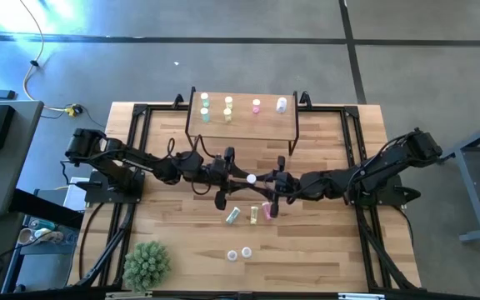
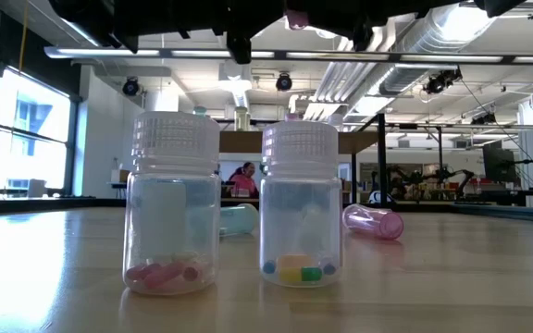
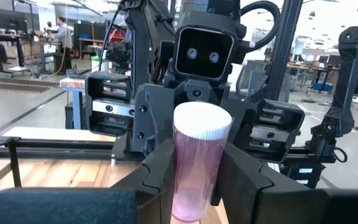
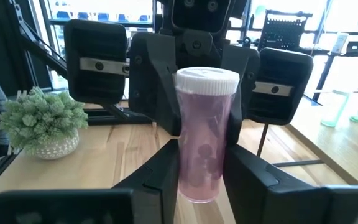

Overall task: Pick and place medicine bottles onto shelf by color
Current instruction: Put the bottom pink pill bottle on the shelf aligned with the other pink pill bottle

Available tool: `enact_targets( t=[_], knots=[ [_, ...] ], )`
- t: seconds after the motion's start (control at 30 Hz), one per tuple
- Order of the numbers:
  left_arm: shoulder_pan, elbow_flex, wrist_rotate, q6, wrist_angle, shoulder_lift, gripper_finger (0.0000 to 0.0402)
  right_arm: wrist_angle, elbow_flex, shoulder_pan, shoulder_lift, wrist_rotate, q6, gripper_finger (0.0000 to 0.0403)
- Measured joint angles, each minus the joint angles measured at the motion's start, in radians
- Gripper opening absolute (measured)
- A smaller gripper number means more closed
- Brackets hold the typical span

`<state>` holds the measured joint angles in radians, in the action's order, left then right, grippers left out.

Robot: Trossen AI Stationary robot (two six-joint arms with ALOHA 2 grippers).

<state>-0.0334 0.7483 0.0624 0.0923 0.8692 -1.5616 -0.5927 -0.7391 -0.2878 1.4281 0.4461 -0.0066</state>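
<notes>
A pink medicine bottle [image 1: 251, 177] with a white cap stands upright in the air above the table's middle. It sits between my left gripper [image 1: 242, 175], which comes from the left, and my right gripper [image 1: 261, 179], which comes from the right. Both are shut on it. The shelf [image 1: 242, 123] at the far edge carries two green bottles [image 1: 205, 107], two yellow ones [image 1: 228, 108], a pink one [image 1: 257, 106] and a whitish one [image 1: 282, 104]. A green [image 1: 233, 215], a yellow [image 1: 254, 214] and a pink bottle [image 1: 266, 210] are on the table below the grippers. My left gripper pinches the pink bottle's body [image 3: 191, 168] between its two fingers [image 3: 157, 180], below the cap. The fingers come level from the table's left. The bottle stands upright, cap up, clear of the table. My right gripper pinches the same bottle's lower body [image 4: 201, 171] between its two fingers [image 4: 247, 177]. The fingers come level from the table's right, facing the left gripper. The bottle stays upright and lifted clear.
Two clear jars with ribbed lids [image 2: 172, 203] [image 2: 301, 203] stand near the table's front edge, with small coloured pieces inside. A spiky green plant ball [image 1: 147, 265] sits at the front left. In the low view a green [image 2: 239, 219] and a pink bottle [image 2: 373, 222] lie behind the jars.
</notes>
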Motion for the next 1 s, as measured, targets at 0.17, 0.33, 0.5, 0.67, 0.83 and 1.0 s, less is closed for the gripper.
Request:
enact_targets(
  t=[0.17, 0.33, 0.5, 0.67, 0.83, 1.0],
  knots=[
    [0.000, 0.000, 0.000, 0.001, -0.015, -0.001, 0.0090, 0.021, 0.000, 0.001, 0.000, 0.010, 0.006, 0.0153],
    [0.000, 0.000, 0.001, 0.001, -0.025, -0.001, 0.0090, 0.040, 0.000, 0.001, -0.001, 0.025, 0.009, 0.0204],
    [0.001, -0.001, -0.017, 0.001, -0.044, -0.001, 0.0090, 0.130, 0.000, 0.001, -0.031, 0.028, 0.080, 0.0235],
    [0.001, -0.001, -0.034, 0.001, -0.064, -0.001, 0.0090, 0.279, 0.000, 0.000, -0.109, 0.027, 0.148, 0.0240],
    [0.001, -0.001, -0.038, 0.001, -0.101, -0.001, 0.0090, 0.353, 0.000, 0.000, -0.193, 0.026, 0.156, 0.0240],
    [0.001, -0.001, -0.053, 0.001, -0.174, 0.000, 0.0090, 0.358, 0.000, 0.012, -0.278, 0.023, 0.088, 0.0240]
  ],
)
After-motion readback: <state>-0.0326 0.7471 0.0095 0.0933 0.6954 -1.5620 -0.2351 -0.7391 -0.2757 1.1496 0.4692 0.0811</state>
